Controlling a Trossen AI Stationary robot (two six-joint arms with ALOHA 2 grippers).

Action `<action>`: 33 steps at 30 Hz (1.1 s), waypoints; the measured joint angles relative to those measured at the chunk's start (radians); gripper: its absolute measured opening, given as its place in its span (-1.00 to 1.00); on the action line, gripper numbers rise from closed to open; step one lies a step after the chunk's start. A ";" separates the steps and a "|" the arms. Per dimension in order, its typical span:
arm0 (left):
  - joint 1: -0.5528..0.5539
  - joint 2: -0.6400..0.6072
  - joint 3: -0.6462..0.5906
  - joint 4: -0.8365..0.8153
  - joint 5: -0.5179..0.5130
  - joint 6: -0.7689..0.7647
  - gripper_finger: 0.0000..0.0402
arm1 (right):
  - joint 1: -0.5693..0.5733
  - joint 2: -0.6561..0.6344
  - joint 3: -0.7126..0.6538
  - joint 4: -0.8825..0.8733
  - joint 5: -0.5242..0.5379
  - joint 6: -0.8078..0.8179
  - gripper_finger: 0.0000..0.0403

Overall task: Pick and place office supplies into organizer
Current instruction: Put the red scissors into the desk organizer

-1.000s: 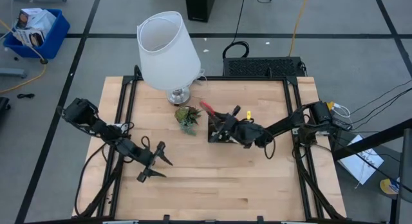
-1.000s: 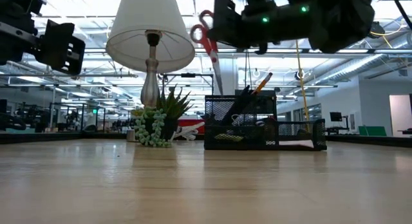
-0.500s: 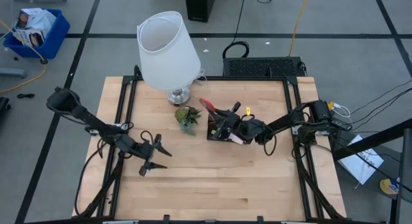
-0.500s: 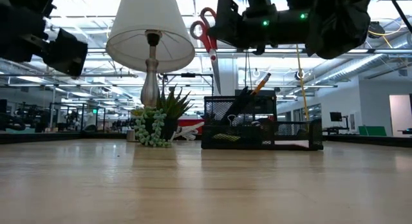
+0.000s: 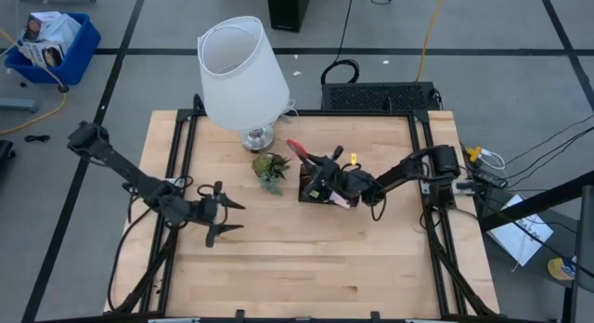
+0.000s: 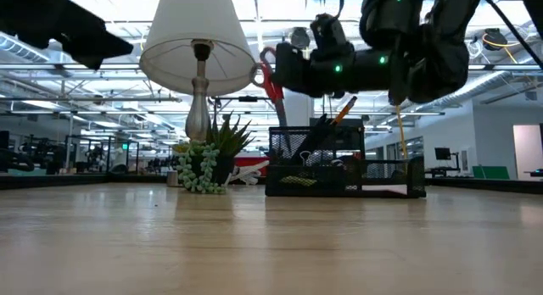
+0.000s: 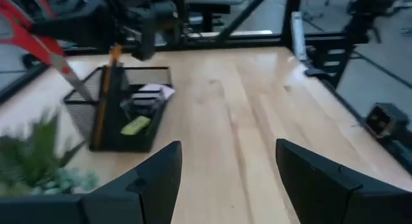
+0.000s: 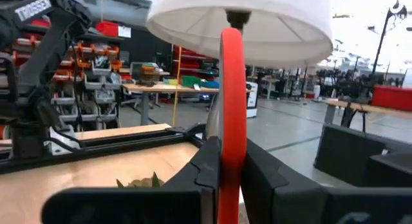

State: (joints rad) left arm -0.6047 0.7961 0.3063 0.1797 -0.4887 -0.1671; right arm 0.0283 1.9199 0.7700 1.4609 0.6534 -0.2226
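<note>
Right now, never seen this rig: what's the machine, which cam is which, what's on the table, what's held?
Two dark robot arms work at a wooden table. One camera looks straight down, one sits at table height, and each wrist carries one.

On the table: a white-shaded lamp, a small green plant and a black mesh organizer already holding pens and a yellow-green piece.

The right gripper is shut on the red-handled scissors, holding them with the blades lowered into the organizer. The left gripper hangs open and empty over the table's left part.
</note>
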 joint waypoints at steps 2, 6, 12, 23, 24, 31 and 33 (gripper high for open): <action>-0.012 -0.008 -0.001 -0.015 -0.036 0.000 0.27 | -0.009 0.024 0.000 0.009 -0.017 0.033 -0.84; -0.015 -0.009 -0.029 -0.022 -0.067 -0.037 0.27 | -0.009 0.077 0.000 0.061 -0.027 0.046 -0.79; -0.012 -0.009 -0.046 -0.021 -0.075 -0.071 0.27 | -0.008 0.108 0.000 0.086 -0.029 0.046 -0.80; -0.012 -0.009 -0.046 -0.026 -0.074 -0.073 0.27 | 0.032 0.106 0.002 0.015 0.053 0.050 -0.80; -0.012 -0.009 -0.046 -0.028 -0.073 -0.074 0.27 | 0.035 0.107 0.002 -0.001 0.054 0.052 -0.81; -0.012 -0.009 -0.046 -0.027 -0.073 -0.074 0.27 | 0.045 0.107 0.002 -0.037 0.052 0.092 -0.70; -0.012 -0.009 -0.046 -0.027 -0.073 -0.077 0.27 | 0.043 0.107 0.002 -0.045 0.052 0.117 -0.62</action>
State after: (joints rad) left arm -0.6167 0.7872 0.2607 0.1532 -0.5613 -0.2443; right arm 0.0709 2.0270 0.7715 1.4163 0.7055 -0.1059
